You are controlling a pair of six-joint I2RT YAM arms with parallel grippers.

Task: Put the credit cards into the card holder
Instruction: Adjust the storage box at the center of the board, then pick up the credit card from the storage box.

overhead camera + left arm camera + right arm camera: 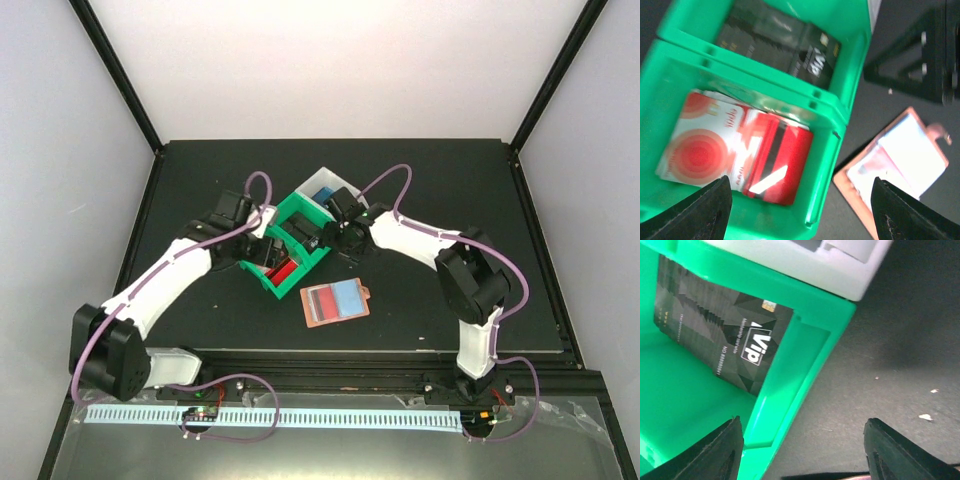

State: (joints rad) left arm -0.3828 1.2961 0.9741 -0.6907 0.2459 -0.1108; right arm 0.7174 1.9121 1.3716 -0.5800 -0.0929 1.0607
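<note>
Red-and-white credit cards lie stacked in the near compartment of a green bin, and show as a red patch from above. The brown card holder lies open on the mat just right of the bin, with a red card and a blue card in its slots; its pale inside is blurred. My left gripper hovers open above the cards in the bin's near compartment. My right gripper is open over the bin's far corner, holding nothing.
A black VIP card fills the green bin's far compartment. A white bin holding something blue stands behind it. The two wrists sit close together over the bins. Black frame rails edge the dark mat.
</note>
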